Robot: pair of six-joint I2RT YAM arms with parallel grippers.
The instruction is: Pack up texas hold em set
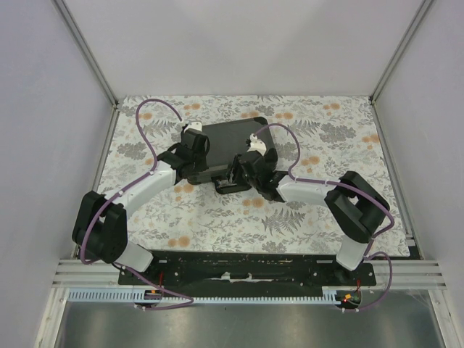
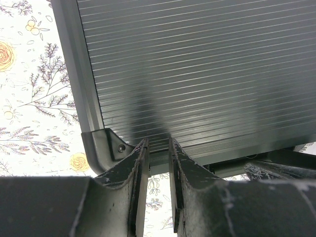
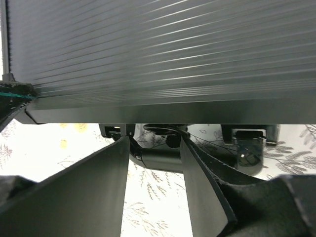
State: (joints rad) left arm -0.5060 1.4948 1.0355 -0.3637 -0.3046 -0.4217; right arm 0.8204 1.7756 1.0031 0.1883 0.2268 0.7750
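The black briefcase-style case (image 1: 230, 141) lies closed on the floral cloth, ribbed lid up. Chips, card decks and buttons are hidden. In the left wrist view the ribbed lid (image 2: 197, 69) fills the frame, with its near-left corner cap (image 2: 101, 148). My left gripper (image 2: 158, 144) is narrowly open, its tips against the case's near rim beside that corner, nothing between them. It also shows in the top view (image 1: 194, 161). My right gripper (image 3: 154, 143) is open at the near side of the case, its fingers above the black handle (image 3: 160, 160) without closing on it; it also shows in the top view (image 1: 235, 180).
Latches (image 3: 249, 143) sit on the case's near side, on both sides of the handle. White walls enclose the floral-cloth table (image 1: 217, 217) on three sides. The arms' purple cables (image 1: 156, 109) loop above the cloth. A black base rail (image 1: 246, 268) runs along the near edge.
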